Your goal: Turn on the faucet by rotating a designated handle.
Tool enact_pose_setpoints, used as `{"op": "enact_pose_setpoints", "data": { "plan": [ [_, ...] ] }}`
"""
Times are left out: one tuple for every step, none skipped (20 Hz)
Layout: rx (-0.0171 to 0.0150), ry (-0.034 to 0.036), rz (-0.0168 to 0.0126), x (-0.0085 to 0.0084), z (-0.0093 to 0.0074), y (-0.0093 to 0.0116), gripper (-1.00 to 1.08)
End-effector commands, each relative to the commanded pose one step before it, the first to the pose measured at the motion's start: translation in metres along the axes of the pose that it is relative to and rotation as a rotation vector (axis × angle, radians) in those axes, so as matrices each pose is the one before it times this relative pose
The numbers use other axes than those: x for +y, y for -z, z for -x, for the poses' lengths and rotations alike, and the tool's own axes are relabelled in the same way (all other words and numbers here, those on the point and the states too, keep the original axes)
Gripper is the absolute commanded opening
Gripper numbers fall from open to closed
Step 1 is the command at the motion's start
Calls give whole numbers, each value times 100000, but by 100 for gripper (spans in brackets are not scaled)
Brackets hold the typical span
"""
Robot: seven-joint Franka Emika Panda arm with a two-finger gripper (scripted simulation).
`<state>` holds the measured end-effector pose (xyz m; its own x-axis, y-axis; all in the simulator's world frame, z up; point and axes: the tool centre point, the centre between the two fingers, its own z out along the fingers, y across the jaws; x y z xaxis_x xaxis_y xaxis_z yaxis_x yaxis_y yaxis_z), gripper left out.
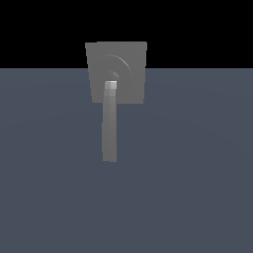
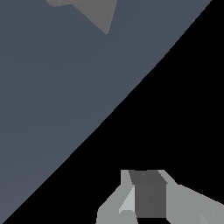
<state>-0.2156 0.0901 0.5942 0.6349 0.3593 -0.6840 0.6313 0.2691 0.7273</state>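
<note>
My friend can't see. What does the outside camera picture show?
A grey square faucet plate with a round hub stands at the far edge of a dark blue-grey floor, against black. One long light grey handle sticks out from the hub toward the camera. No robot arm or claw appears in this view.

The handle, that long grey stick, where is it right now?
In the exterior view the handle sits near the middle, joined to the round hub of the faucet and stretching toward the camera over the blue-grey floor.
</note>
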Motion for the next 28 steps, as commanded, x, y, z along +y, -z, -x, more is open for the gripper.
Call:
{"op": "enact_pose_setpoints", "data": {
  "plan": [
    [-6265, 12004, 9614, 948, -869, 1538, -100],
    [-2599, 4957, 3558, 422, -355, 595, -100],
    [-2664, 5044, 3459, 443, -364, 596, -100],
    [-2721, 5131, 3359, 464, -373, 597, -100],
    [-2772, 5219, 3260, 486, -382, 598, -100],
    [-2816, 5305, 3160, 509, -390, 598, -100],
    [-2854, 5392, 3062, 534, -397, 598, -100],
    [-2885, 5478, 2965, 559, -404, 598, -100],
    [-2909, 5563, 2870, 586, -410, 597, -100],
    [-2927, 5647, 2778, 613, -416, 597, -100],
    [-2939, 5730, 2687, 642, -420, 596, -100],
    [-2946, 5812, 2600, 671, -423, 594, -100],
    [-2948, 5892, 2516, 702, -425, 593, -100],
    [-2944, 5971, 2436, 734, -426, 592, -100],
    [-2936, 6047, 2360, 766, -425, 590, -100],
    [-2924, 6122, 2288, 799, -423, 588, -100],
    [-2908, 6194, 2220, 834, -419, 586, -100],
    [-2889, 6264, 2157, 868, -414, 584, -100],
    [-2867, 6332, 2100, 904, -406, 581, -100],
    [-2843, 6397, 2047, 940, -397, 579, -100],
    [-2818, 6460, 1999, 976, -385, 576, -100],
    [-2790, 6519, 1956, 1013, -371, 573, -100],
    [-2763, 6576, 1918, 1049, -356, 570, -100],
    [-2734, 6629, 1885, 1086, -337, 567, -100],
    [-2706, 6680, 1858, 1123, -317, 563, -100],
    [-2679, 6727, 1835, 1159, -294, 559, -100],
    [-2653, 6771, 1816, 1195, -268, 556, -100],
    [-2629, 6812, 1802, 1230, -240, 552, -100]
  ]
}}
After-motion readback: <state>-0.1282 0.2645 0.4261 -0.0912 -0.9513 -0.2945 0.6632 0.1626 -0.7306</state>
